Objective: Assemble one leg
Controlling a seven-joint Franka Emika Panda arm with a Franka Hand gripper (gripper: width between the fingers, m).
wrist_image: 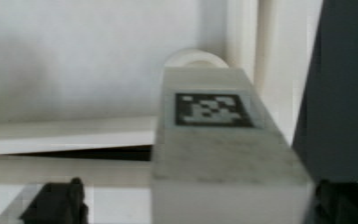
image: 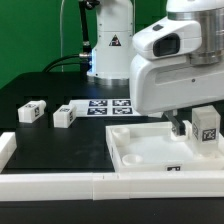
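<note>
The leg [wrist_image: 217,130] filled the middle of the wrist view, a white block with its black-and-white tag turned toward the camera. It lay between the dark fingertips [wrist_image: 60,200] of the gripper [wrist_image: 202,203]. A strip of background showed between the leg and one fingertip, and the other side was too dark to read, so I could not tell whether the jaws were pressed on it or only straddling it. In the exterior view the leg [image: 207,124] stood at the white panel's [image: 140,150] edge on the exterior view's right, just beside the lowered gripper [image: 181,127], under the bulk of the arm [image: 170,60]. The panel lay flat on the black table [image: 30,135] with its raised rims up. Two other legs [image: 31,112] [image: 64,116] sat well apart from it toward the exterior view's left. The marker board [image: 105,105] lay behind them, and a white border rail [image: 60,185] ran along the near edge.
</note>
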